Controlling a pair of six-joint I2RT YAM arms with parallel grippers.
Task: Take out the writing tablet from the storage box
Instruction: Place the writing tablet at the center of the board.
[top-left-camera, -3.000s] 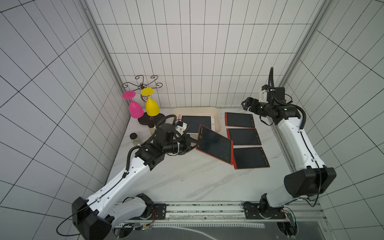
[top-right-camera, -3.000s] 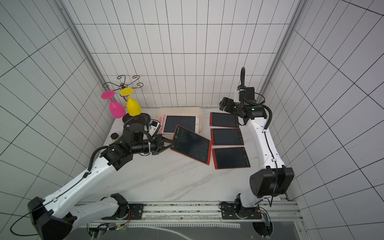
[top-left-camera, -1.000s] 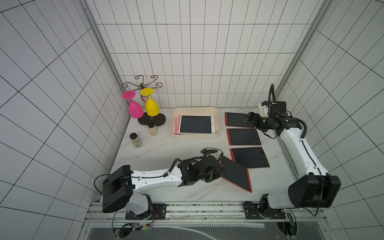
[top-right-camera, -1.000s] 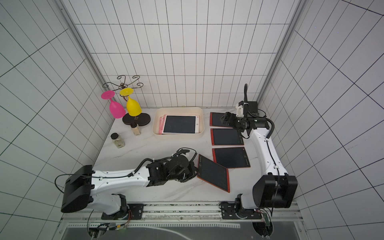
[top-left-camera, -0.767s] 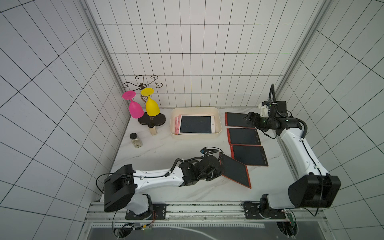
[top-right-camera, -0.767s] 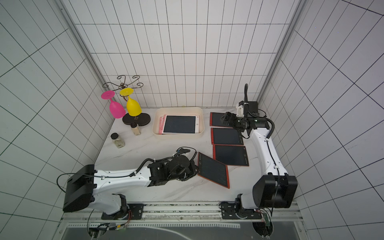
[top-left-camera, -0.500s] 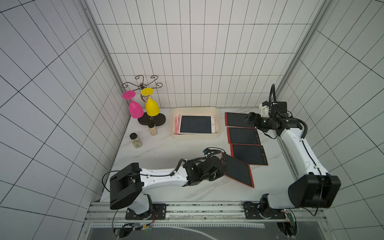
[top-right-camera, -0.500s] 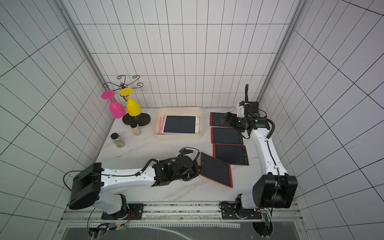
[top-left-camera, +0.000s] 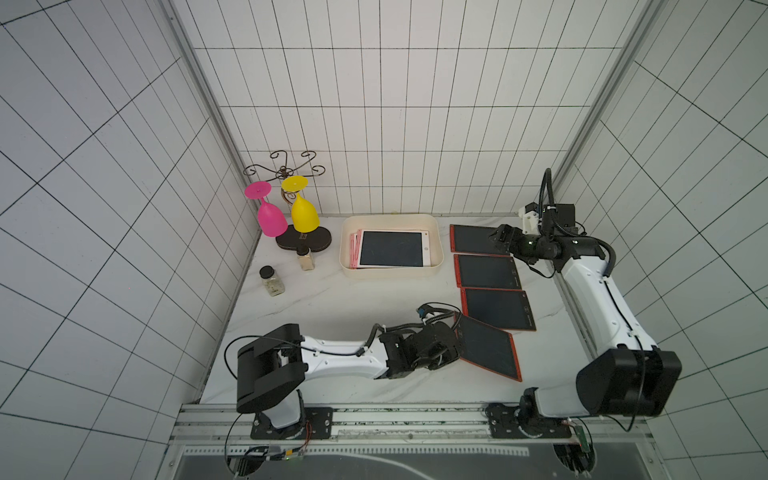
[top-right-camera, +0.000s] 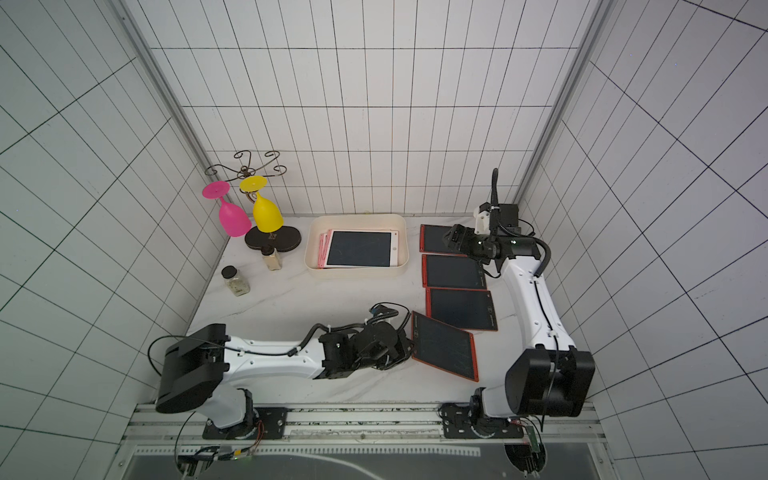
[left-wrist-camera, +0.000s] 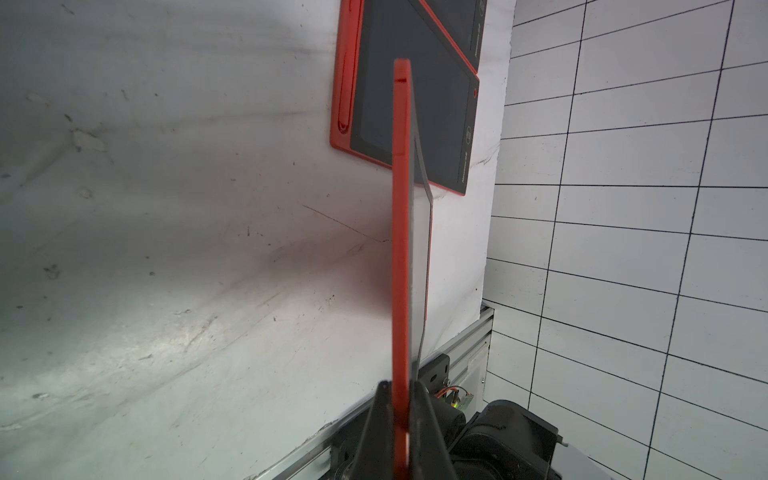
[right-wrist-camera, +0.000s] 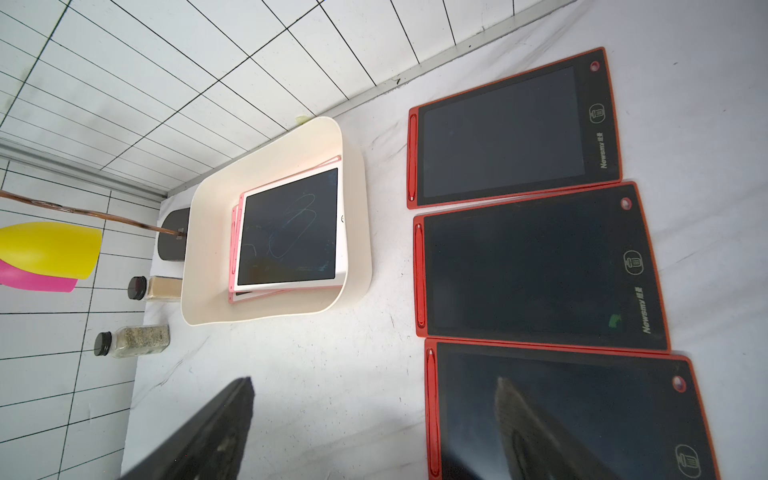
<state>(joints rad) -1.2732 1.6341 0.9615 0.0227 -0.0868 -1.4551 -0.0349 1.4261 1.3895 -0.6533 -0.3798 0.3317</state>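
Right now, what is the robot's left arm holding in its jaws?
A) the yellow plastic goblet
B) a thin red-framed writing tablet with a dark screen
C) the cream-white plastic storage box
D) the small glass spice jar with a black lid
B: the left arm's jaws are shut on one edge of the thin red-framed writing tablet, as the left wrist view shows edge-on above the white marble table.
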